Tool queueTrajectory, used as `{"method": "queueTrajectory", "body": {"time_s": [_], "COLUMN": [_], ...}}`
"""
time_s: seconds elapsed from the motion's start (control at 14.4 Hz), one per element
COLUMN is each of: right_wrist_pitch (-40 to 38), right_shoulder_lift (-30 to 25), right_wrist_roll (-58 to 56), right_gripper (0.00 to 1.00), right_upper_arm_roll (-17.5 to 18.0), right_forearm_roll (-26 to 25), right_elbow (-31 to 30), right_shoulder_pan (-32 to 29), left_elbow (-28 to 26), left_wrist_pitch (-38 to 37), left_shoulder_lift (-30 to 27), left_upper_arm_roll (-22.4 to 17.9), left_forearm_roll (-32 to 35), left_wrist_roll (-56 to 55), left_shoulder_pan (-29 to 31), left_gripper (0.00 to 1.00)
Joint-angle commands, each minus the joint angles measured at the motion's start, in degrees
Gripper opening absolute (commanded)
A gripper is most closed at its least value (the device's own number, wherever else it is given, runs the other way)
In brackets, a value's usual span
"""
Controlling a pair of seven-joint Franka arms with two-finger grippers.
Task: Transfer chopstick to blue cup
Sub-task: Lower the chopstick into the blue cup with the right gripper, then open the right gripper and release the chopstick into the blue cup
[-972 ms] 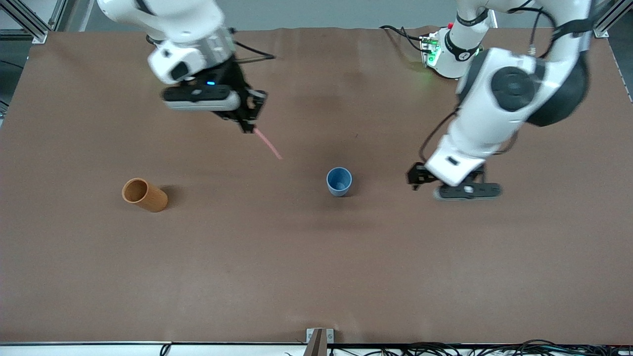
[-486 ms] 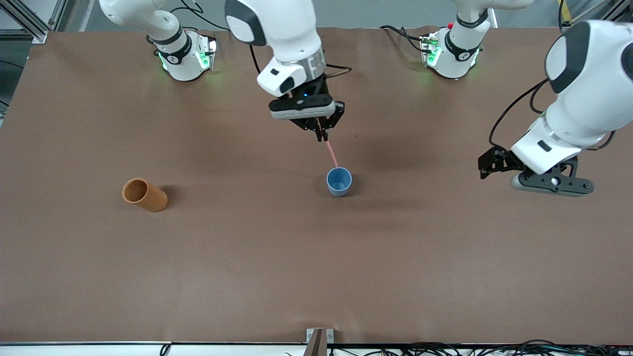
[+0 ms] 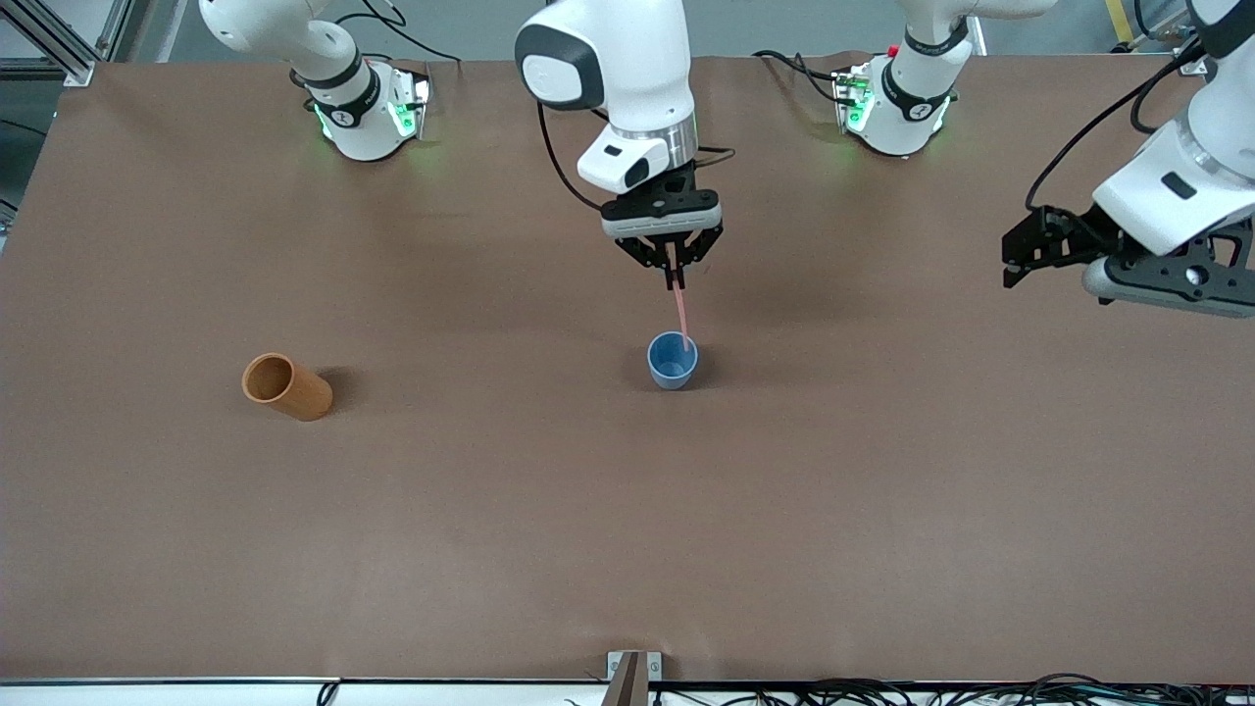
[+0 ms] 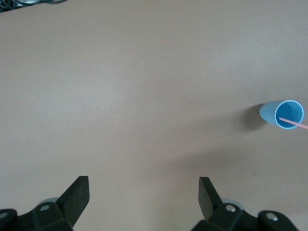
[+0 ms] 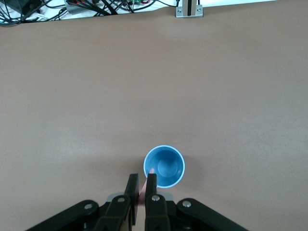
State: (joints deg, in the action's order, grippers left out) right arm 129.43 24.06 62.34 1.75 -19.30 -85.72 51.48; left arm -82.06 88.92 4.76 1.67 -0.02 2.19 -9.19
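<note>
Chopstick (image 3: pixel 680 316) hung almost straight down, thin, pale pink, smooth; low tip sat just inside blue cup (image 3: pixel 673 361), so letting go would likely drop it in. Right end effector (image 3: pixel 675 272) over cup, pinched tight on stick's top. Cup small, round, upright mid-bench (image 3: pixel 627 529). Left end effector (image 4: pixel 143 192) spread wide, empty, waiting over left arm's end. Orange-brown cup (image 3: pixel 286 386) well apart, toward right arm's end.
</note>
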Motion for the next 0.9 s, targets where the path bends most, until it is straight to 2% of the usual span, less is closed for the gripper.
{"method": "queueTrajectory", "body": {"time_s": [0.0,0.35,0.56,0.62,0.83], "right_wrist_pitch": [0.2,0.5,0.4,0.4,0.2], "right_shoulder_lift": [1.1,1.6,1.3,0.8,-2.1], "right_wrist_roll": [1.1,0.6,0.2,0.2,0.1], "right_gripper": [0.08,0.23,0.39,0.46,0.91], "right_upper_arm_roll": [-0.3,-0.3,-0.5,-0.5,-0.3], "right_forearm_roll": [-3.4,-4.1,-3.8,-3.6,-3.3], "right_elbow": [0.3,0.3,0.4,0.4,0.3], "right_shoulder_pan": [0.9,0.6,-0.9,-1.5,-4.7], "left_elbow": [0.7,0.3,0.3,0.4,0.7], "left_wrist_pitch": [-1.6,-2.9,-3.1,-3.1,-3.1], "left_shoulder_lift": [-0.1,-1.9,-1.7,-1.7,-0.7], "left_upper_arm_roll": [0.3,0.0,-0.1,-0.2,-0.2], "left_forearm_roll": [-1.7,-3.0,-2.7,-3.0,-2.9], "left_wrist_roll": [-0.1,1.5,1.4,1.4,0.4], "left_shoulder_pan": [0.6,2.0,2.5,2.6,2.2], "left_gripper": [1.00,1.00,1.00,1.00,1.00]}}
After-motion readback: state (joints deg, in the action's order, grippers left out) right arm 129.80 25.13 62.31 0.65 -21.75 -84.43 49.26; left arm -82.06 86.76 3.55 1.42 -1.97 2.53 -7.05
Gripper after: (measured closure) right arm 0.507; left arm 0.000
